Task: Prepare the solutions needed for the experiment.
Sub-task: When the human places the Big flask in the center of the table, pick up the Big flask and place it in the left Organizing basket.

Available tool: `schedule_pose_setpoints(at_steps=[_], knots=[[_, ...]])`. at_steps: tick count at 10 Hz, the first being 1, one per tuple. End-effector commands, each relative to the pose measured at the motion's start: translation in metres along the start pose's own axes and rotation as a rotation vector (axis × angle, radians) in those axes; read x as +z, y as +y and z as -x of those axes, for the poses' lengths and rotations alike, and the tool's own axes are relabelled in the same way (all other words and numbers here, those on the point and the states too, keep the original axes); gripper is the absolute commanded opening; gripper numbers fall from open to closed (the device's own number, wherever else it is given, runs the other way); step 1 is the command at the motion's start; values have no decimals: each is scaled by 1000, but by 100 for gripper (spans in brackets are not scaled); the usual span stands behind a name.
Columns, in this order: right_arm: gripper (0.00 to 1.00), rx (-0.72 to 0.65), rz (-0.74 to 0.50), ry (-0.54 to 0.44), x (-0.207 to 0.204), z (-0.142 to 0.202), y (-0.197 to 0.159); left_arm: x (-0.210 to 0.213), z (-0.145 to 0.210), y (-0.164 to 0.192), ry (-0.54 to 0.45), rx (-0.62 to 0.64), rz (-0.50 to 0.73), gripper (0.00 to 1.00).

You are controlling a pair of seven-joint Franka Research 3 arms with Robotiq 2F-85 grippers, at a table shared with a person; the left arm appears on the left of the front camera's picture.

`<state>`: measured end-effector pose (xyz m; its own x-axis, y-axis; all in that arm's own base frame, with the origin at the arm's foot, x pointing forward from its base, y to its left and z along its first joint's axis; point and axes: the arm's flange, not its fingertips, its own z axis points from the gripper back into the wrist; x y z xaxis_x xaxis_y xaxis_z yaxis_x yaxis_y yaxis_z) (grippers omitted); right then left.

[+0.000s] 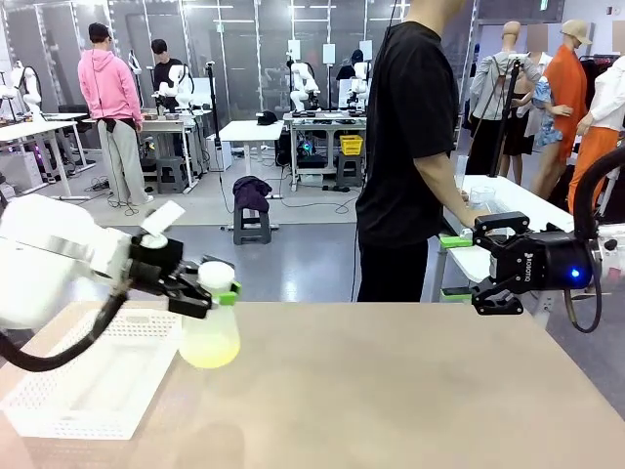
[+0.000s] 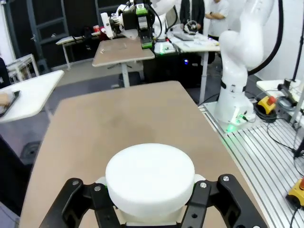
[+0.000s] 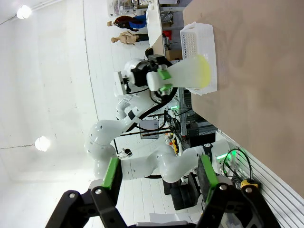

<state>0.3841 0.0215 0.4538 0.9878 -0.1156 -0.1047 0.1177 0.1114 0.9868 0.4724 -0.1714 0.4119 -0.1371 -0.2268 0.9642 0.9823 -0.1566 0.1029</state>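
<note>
The left end effector (image 1: pixel 210 293) is clenched around the neck of a flask (image 1: pixel 211 332), just under its white cap (image 1: pixel 216 275), and holds it at the left side of the table (image 1: pixel 391 391). The flask hangs above the tabletop, its base clear of the surface. A small pool of pale yellow-green solution (image 1: pixel 209 350) sits in the bottom of the flask. Just to the left of the flask, a white perforated tray (image 1: pixel 88 386) rests on the table's left edge.

The right end effector (image 1: pixel 488 274) hovers at the far right, beyond the table's edge, its jaws spread apart and gripping nothing. A person in black (image 1: pixel 405 156) stands past the far edge, turned toward a side table on the right.

Judging from this, the step in hand is carrying the flask of solution toward the white tray. The next move probably calls for setting the flask down upright in the white tray. That asks for keeping the flask level so the liquid does not slosh, lowering it gently until the base rests flat, and only then letting go of the neck.
</note>
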Motion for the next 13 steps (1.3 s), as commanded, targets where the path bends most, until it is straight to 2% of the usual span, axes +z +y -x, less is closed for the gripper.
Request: schedule_pose_setpoints(at_steps=[1,3,4,6,9,13], knots=[[81,1,-5,2,0,0,1,52,-15,-8,-62,26,-52,4],[81,1,-5,2,0,0,1,115,-18,-11,-74,30,-140,4],[81,1,-5,2,0,0,1,141,-15,-18,-110,39,-107,4],[81,1,-5,2,0,0,1,187,3,-27,-181,41,-152,4],[81,1,-5,2,0,0,1,219,41,-32,-231,64,-177,4],[81,1,-5,2,0,0,1,222,98,-27,-252,36,-162,4]])
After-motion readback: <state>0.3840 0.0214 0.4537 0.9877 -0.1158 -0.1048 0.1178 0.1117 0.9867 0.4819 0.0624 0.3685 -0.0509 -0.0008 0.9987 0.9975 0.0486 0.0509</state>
